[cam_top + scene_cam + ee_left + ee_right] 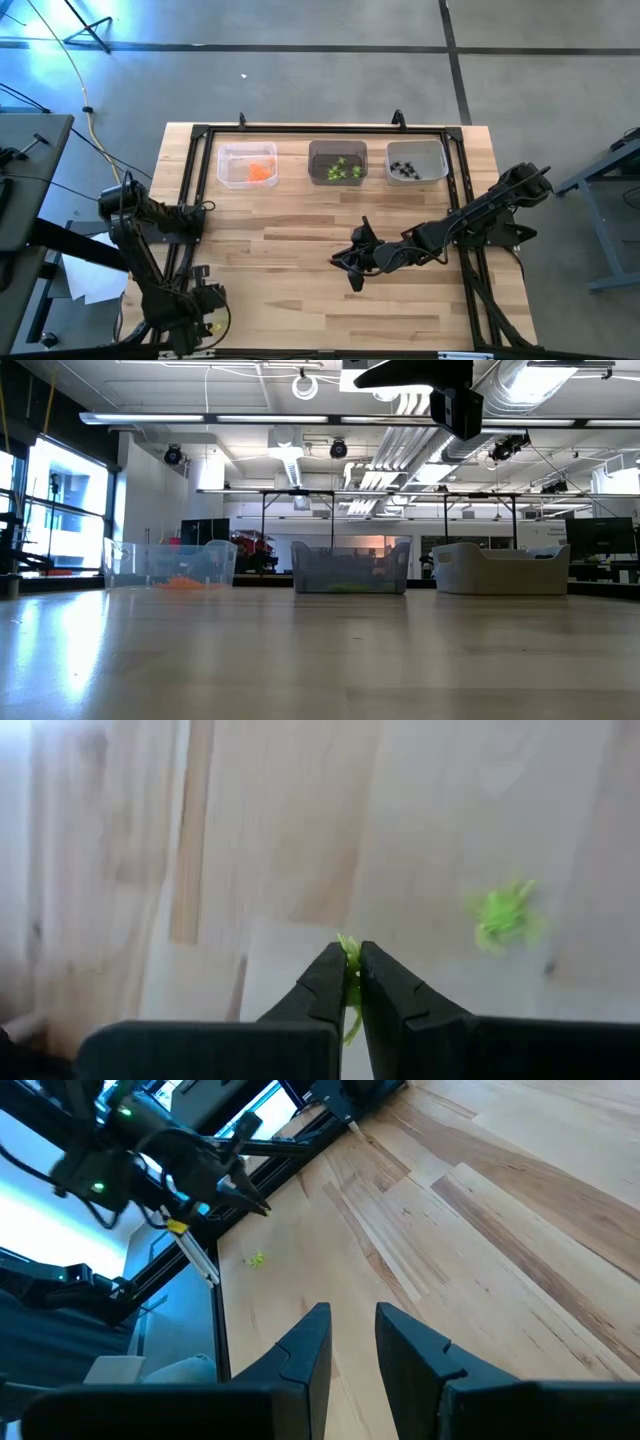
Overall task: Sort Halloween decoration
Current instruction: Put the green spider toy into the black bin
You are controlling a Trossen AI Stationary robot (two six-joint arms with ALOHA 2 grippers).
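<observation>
We note the left claw (351,968) clenched on a lime-green trinket (349,952) at the bench's (300,300) near-left corner, a second green trinket (503,914) lying loose nearby, and the right claw (352,1328) hanging released mid-bench.

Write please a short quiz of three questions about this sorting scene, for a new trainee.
1. True or false: the left gripper is shut on a lime-green trinket.
2. Which bin holds the orange trinkets? A) left bin B) middle bin C) right bin
3. What colour is the loose trinket lying on the table near the left gripper?

Key: 1 true; 2 A; 3 lime-green.
</observation>
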